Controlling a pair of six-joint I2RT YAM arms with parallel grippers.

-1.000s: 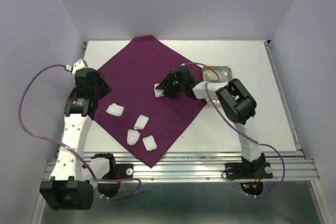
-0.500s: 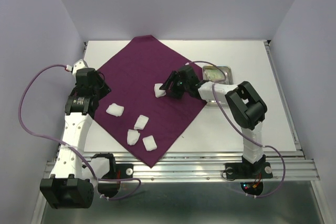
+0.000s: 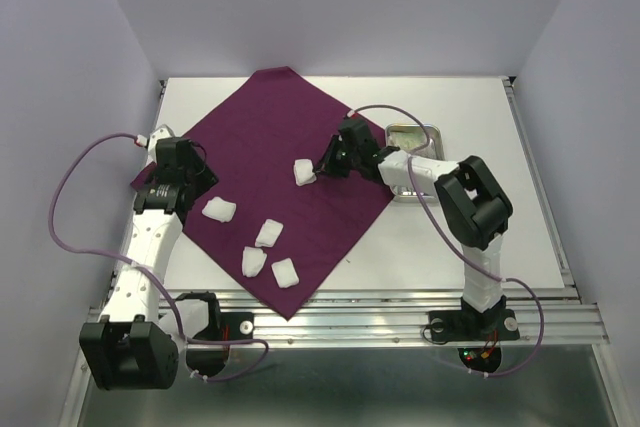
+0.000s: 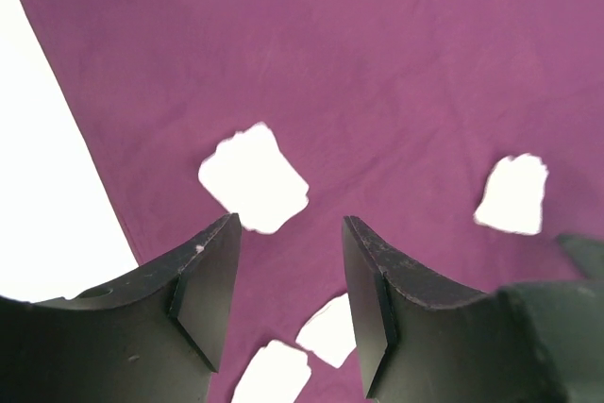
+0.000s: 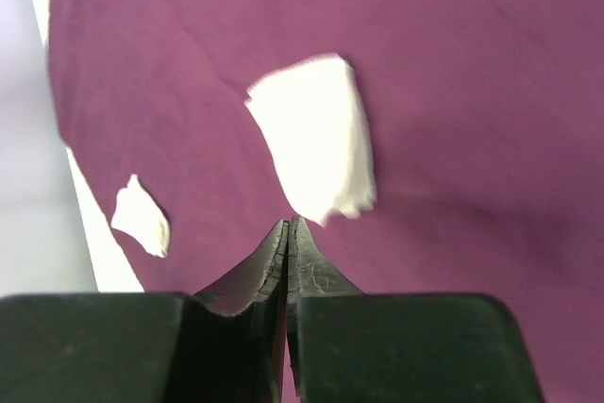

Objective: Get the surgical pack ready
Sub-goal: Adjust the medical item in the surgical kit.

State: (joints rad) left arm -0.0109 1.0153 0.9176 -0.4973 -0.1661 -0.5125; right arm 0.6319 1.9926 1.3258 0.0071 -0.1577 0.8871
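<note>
The surgical pack, a large deep-purple cloth point(image 3: 262, 142), lies spread as a diamond on the white table. Several white gauze pads lie on it. My right gripper point(image 3: 327, 164) hovers over the cloth's right part with its jaws shut and nothing between them. One gauze pad point(image 5: 316, 134) lies just past its tips point(image 5: 288, 225). My left gripper point(image 3: 200, 179) is open over the cloth's left edge, above another gauze pad point(image 4: 253, 179) that lies just ahead of its fingers point(image 4: 212, 280). Two more pads show below and between those fingers.
A small steel tray point(image 3: 425, 132) stands right of the cloth, partly under the right arm. Bare white table point(image 3: 470, 237) stretches to the right and front. A metal rail runs along the near edge. Purple cables loop from both arms.
The right gripper let go of the gauze pad, drew back a little toward the tray and shut empty. The left arm shifted right, over the cloth's edge.
</note>
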